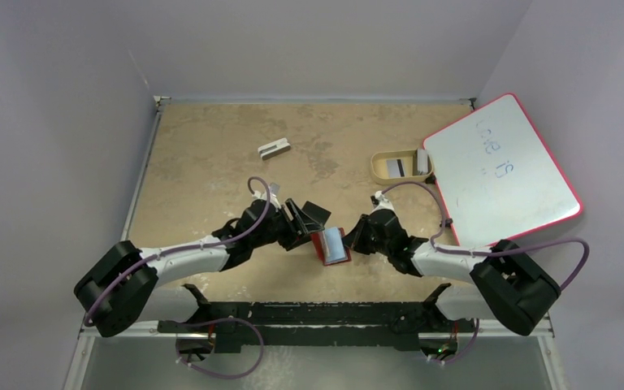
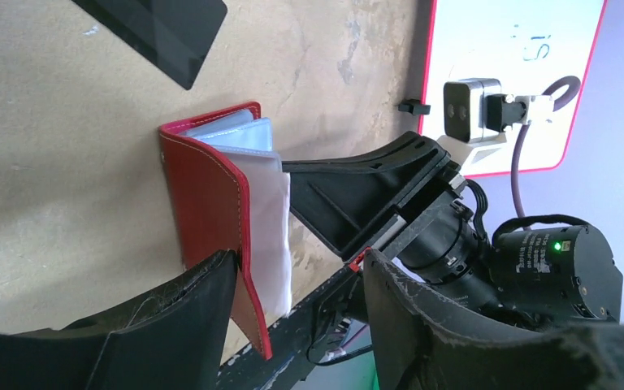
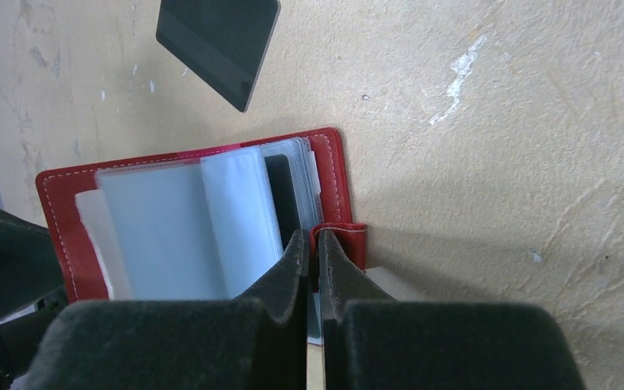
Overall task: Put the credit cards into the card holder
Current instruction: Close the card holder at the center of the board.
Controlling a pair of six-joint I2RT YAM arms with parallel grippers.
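The red card holder (image 1: 331,246) lies open on the table between both arms, its clear sleeves (image 3: 179,219) fanned upward. My right gripper (image 3: 313,240) is shut on the holder's red snap strap (image 3: 343,241) at the holder's right edge. My left gripper (image 2: 296,264) is open; one finger (image 2: 203,284) rests against the outside of the red cover (image 2: 207,195), and the other finger stands well clear. A black credit card (image 1: 315,213) lies flat just beyond the holder. A dark card shows inside one sleeve (image 3: 283,199). Two more grey cards (image 1: 396,167) sit in the tan tray.
The tan oval tray (image 1: 376,166) stands at the back right, touching a red-framed whiteboard (image 1: 500,171) that leans over the right edge. A small grey-white block (image 1: 274,148) lies at the back centre-left. Walls close in the left and back sides.
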